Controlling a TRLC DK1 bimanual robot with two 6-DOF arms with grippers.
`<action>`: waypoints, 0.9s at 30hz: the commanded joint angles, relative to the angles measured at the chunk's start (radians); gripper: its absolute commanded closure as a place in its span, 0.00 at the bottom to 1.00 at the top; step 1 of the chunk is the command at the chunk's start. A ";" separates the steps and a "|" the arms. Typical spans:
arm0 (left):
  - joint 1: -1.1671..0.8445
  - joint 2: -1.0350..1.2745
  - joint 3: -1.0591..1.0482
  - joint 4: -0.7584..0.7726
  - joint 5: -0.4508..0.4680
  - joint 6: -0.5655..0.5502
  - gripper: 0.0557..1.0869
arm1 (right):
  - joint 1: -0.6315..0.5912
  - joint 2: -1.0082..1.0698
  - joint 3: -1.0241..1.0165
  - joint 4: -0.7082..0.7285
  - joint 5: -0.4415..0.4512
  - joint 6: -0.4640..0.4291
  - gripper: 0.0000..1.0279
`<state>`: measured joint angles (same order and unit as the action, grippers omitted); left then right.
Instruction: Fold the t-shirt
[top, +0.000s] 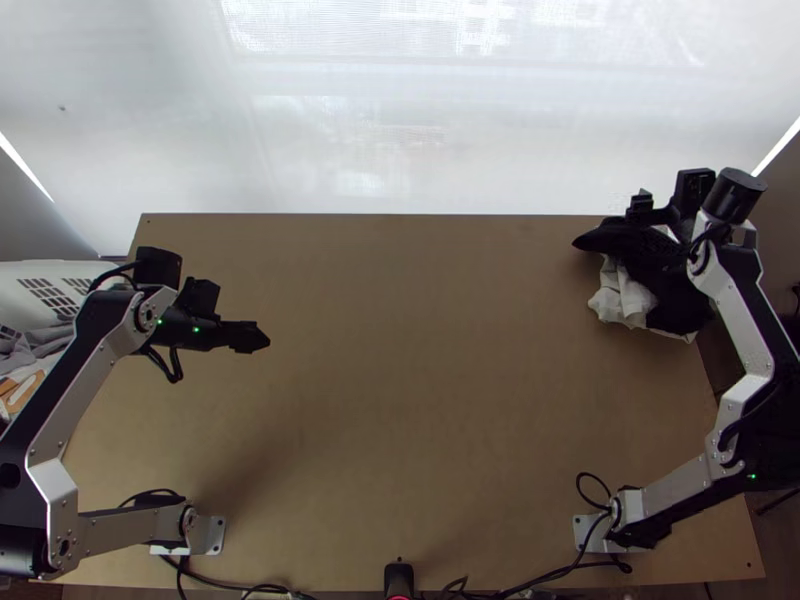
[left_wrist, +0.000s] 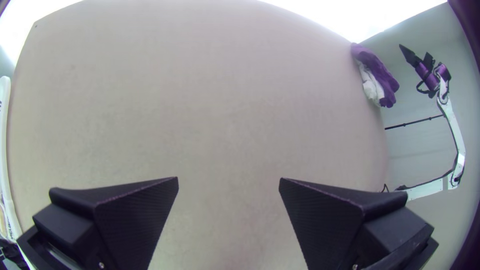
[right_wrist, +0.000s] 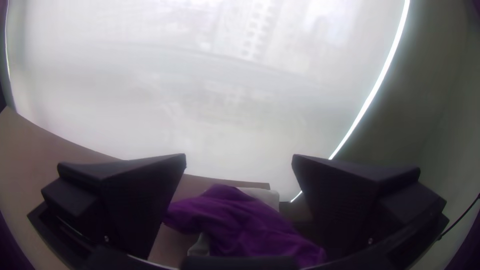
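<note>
Off my left, beside the light wooden desk (top: 400, 400), I see a white slotted basket (top: 25, 272) with grey cloth (top: 45, 342) in it. Past the desk's far edge I face a pale, translucent blind (top: 340, 150), with faint building shapes showing through. A thin dark rod (left_wrist: 415, 122) lies beyond the desk's right edge, near a plain wall (right_wrist: 435, 75).

Two lean arms, the left arm (top: 84, 392) and the right arm (top: 737, 315), have angular silver-grey links with small screws and chunky black joints. Metal base plates (top: 214, 535) fix them by the bench's (top: 400, 400) near edge. Black cables (top: 179, 372) loop off both, and little green lights (top: 196, 330) glow on each. The right arm wears a stubby black cylinder (top: 738, 195) by the bench's far right corner. The fingers (left_wrist: 135, 215) are wide black wedges, finely ridged.
</note>
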<state>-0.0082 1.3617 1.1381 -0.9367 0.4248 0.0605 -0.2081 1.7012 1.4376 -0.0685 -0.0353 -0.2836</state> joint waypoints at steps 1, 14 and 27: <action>-0.001 -0.019 -0.015 -0.008 -0.001 -0.005 0.05 | -0.054 0.192 0.118 0.042 -0.006 0.023 0.04; 0.001 -0.021 -0.044 -0.002 -0.001 -0.019 0.05 | -0.074 0.193 -0.335 0.194 -0.006 0.064 0.05; -0.019 -0.072 -0.031 -0.005 -0.006 -0.037 0.05 | -0.074 -0.021 -0.441 0.219 -0.009 0.080 0.04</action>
<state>-0.0261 1.3300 1.1107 -0.9405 0.4213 0.0265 -0.2855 1.7908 1.0130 0.1341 -0.0452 -0.2054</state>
